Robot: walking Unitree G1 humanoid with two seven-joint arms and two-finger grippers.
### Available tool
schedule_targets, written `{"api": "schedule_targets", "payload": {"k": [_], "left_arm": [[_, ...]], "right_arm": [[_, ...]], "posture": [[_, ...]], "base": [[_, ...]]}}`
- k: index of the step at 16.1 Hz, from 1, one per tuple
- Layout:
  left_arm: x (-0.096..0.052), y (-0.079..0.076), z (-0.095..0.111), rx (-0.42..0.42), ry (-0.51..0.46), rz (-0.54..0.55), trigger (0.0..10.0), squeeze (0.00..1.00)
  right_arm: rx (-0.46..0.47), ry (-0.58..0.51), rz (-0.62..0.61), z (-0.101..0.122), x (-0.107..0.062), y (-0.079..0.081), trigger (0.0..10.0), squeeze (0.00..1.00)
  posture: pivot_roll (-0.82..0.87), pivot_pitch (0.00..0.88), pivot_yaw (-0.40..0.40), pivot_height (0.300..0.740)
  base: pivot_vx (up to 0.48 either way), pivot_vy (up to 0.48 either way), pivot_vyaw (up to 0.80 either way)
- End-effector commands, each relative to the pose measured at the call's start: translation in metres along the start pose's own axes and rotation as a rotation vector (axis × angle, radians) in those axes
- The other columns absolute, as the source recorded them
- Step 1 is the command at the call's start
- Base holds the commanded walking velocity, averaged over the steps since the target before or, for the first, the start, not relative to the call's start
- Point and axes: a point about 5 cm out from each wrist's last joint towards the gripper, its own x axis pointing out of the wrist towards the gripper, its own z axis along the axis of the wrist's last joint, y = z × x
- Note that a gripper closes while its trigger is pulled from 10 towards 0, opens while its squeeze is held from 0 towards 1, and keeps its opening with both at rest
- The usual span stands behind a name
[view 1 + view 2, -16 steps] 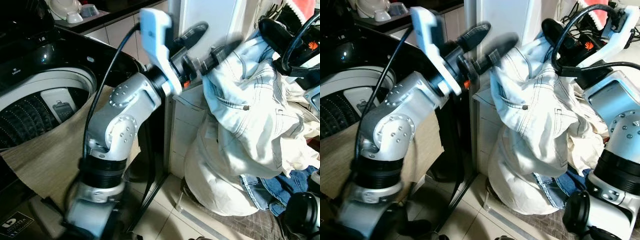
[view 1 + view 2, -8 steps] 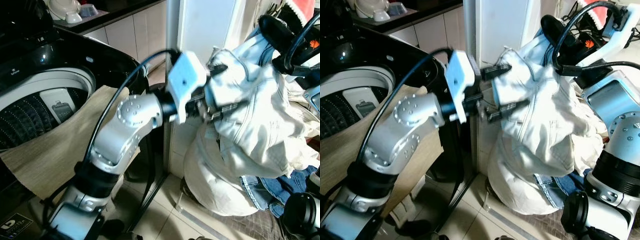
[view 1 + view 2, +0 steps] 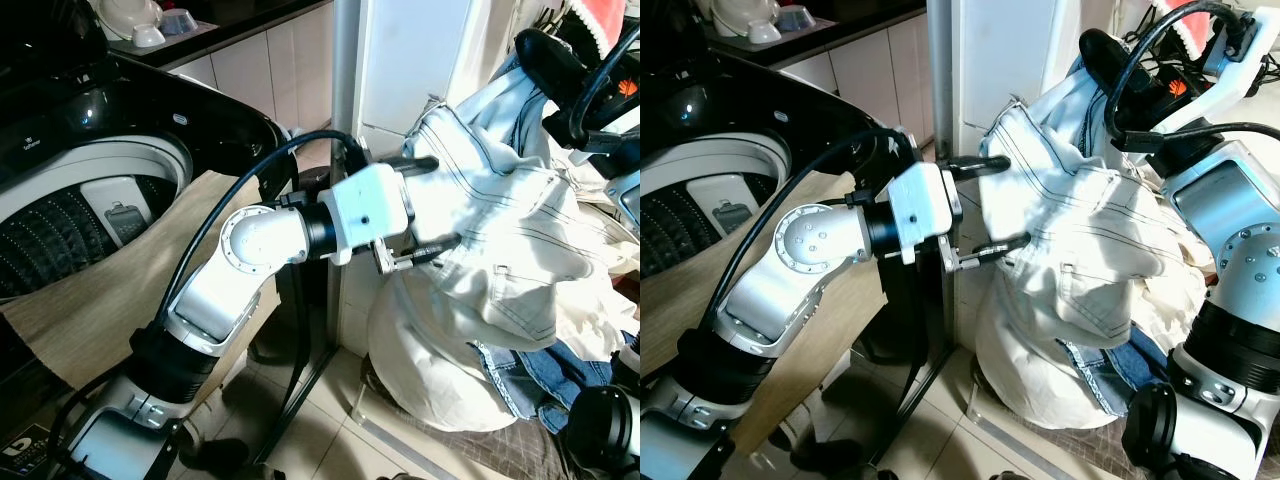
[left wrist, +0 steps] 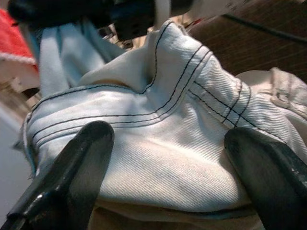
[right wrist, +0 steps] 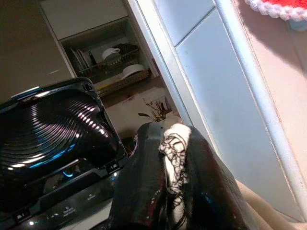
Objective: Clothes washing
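Note:
A white denim garment [image 3: 500, 220] with dark stitching hangs from my right gripper [image 3: 1110, 62], which is raised at the upper right and shut on its top edge. In the right wrist view a bit of white cloth [image 5: 174, 168] is pinched between the fingers [image 5: 144, 191]. My left gripper [image 3: 424, 202] reaches across from the left, open, with one finger above and one below a fold of the garment [image 4: 158, 143]. The washing machine [image 3: 60, 130] stands open at the left, its drum [image 3: 70, 225] in view.
A beige cloth [image 3: 110, 300] drapes over the washer's front rim. Below the garment lies a pile of cream fabric [image 3: 440, 380] and blue jeans [image 3: 545, 375]. A white pillar [image 3: 345, 80] and cabinet stand behind. Dishes [image 3: 140, 25] sit on the counter at the back left.
My left arm has swung down and turned its wrist, bringing the open fingers from above the garment's left edge to either side of a fold. The garment has spread out wider.

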Motion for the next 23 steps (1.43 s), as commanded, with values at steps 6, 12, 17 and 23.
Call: {"api": "schedule_targets", "payload": {"k": [6,12,17,23], "left_arm": [[-0.005,-0.014,0.008,-0.016,-0.006,-0.145,10.0,0.00],[0.015,0.005,-0.003,-0.217,0.048,0.177,10.0,0.00],[0.030,-0.007,0.010,-0.418,-0.118,0.146,10.0,0.00],[0.032,0.002,-0.009,-0.345,0.021,0.276,0.0,0.00]], "right_arm": [[-0.039,-0.033,0.039,0.009,-0.001,0.009,0.0,0.00],[-0.039,-0.025,0.035,0.006,0.000,0.009,0.0,0.00],[-0.043,-0.009,0.032,0.003,0.002,0.009,0.0,0.00],[-0.047,-0.010,0.034,0.002,0.002,0.009,0.0,0.00]], "posture": [[-0.14,0.000,0.032,0.740],[-0.14,0.000,0.031,0.740],[-0.14,0.000,0.029,0.740],[-0.14,0.000,0.034,0.740]], "base": [[0.000,0.000,0.00],[0.000,0.000,0.00],[0.000,0.000,0.00],[0.000,0.000,0.00]]}}
